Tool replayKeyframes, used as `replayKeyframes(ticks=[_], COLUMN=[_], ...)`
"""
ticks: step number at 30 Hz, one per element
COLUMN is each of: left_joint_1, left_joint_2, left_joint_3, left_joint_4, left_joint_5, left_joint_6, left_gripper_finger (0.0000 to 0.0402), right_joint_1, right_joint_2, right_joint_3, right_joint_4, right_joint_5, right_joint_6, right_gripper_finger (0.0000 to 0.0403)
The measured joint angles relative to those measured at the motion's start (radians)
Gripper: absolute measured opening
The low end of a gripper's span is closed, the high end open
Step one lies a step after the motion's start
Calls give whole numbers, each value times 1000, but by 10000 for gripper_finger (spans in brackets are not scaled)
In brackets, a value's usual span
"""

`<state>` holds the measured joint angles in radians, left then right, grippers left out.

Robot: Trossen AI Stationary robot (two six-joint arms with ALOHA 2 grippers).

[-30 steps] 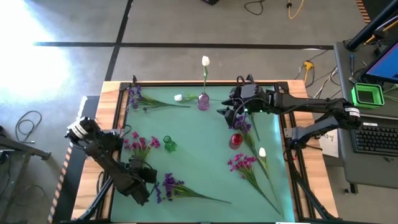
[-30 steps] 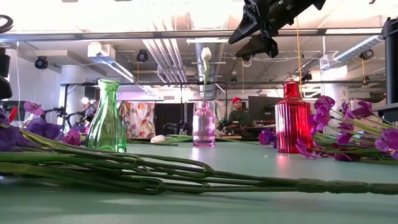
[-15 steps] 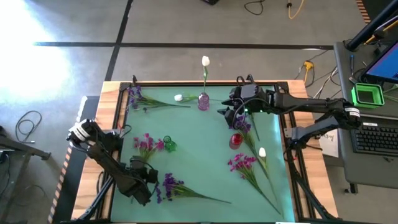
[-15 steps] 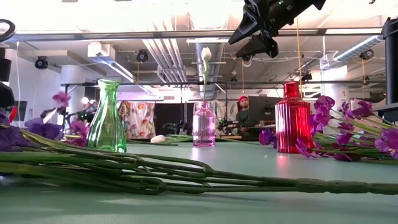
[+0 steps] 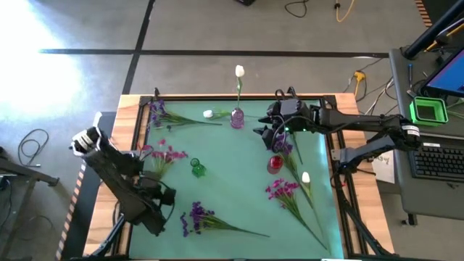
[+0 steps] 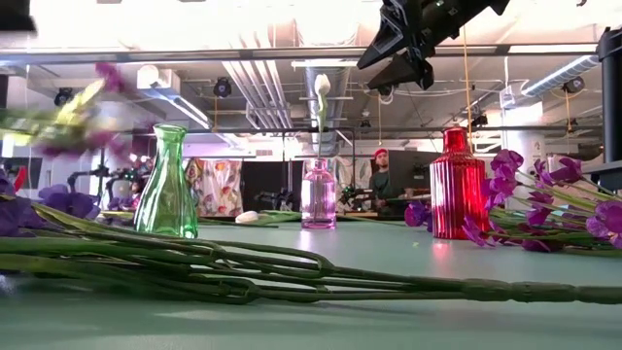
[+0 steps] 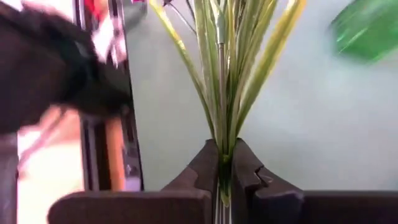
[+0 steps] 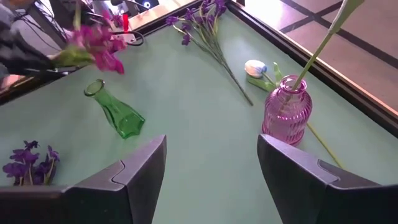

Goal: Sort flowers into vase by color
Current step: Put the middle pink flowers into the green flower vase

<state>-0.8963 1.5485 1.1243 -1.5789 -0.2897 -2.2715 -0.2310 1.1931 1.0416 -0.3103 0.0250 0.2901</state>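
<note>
Left gripper (image 7: 225,180) clamped on magenta flower bunch's (image 5: 165,154) stems, near green vase (image 5: 196,169); right gripper (image 8: 211,168) agape above table

The worktop (image 5: 232,188) has a green surface inside a wooden rim. Three vases stand on it: a pink vase (image 5: 237,118) near the far edge, a red vase (image 5: 275,164) right of centre, and a green vase (image 5: 196,170) left of centre. Purple flowers (image 5: 168,116) and a white bud (image 5: 208,114) lie by the far-left corner. More purple flowers (image 5: 206,220) lie near the front edge. Magenta flowers (image 5: 286,196) and another white bud (image 5: 306,179) lie toward the right edge.
</note>
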Motion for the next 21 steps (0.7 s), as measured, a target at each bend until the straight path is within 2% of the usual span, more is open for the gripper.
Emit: replayKeyframes(ticks=[5,17,19,21], left_joint_1=[0,5,5,3], left_joint_2=[-133,-309,-325,-336], left_joint_3=[62,158,172,175], left_joint_4=[3,8,13,47], left_joint_5=[-282,-675,-769,-911], left_joint_6=[85,332,401,475], left_gripper_finger=[0,0,0,0], right_joint_1=[0,15,16,17], right_joint_2=[0,0,0,0], right_joint_3=[0,-2,-2,-2], right_joint_4=[1,1,1,2], right_joint_5=[0,0,0,0], right_joint_6=[-7,-6,-6,-7], right_gripper_finger=[244,244,244,244])
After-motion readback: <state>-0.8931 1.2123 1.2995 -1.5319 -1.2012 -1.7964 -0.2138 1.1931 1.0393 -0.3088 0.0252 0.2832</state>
